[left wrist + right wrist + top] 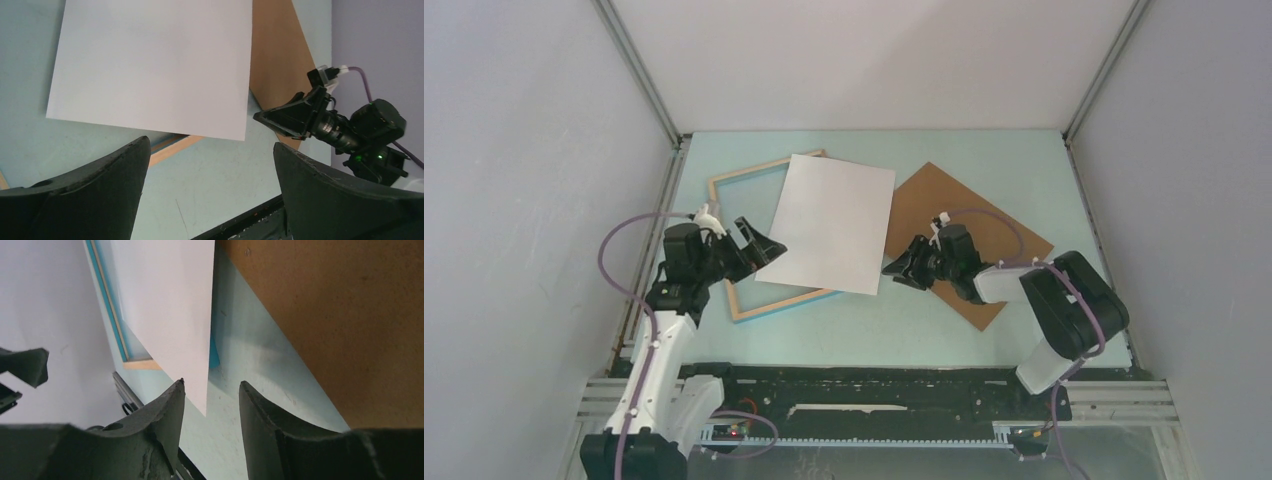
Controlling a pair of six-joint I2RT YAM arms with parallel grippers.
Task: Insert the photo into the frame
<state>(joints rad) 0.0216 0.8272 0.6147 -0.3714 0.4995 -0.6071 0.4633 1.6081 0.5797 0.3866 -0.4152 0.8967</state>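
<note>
One smooth white rect. photo [834,222] overlaps thin wooden frame [764,168].

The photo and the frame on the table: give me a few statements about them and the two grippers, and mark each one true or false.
1. The photo lies white side up. True.
2. The photo sits squarely inside the frame. False: it lies askew across the frame's right part and sticks out past it.
3. The brown board lies to the right of the photo. True.
4. The left gripper is clamped on the frame. False: its jaws stand wide open, holding nothing.
5. The right gripper is open near the photo's near right corner. True.
</note>
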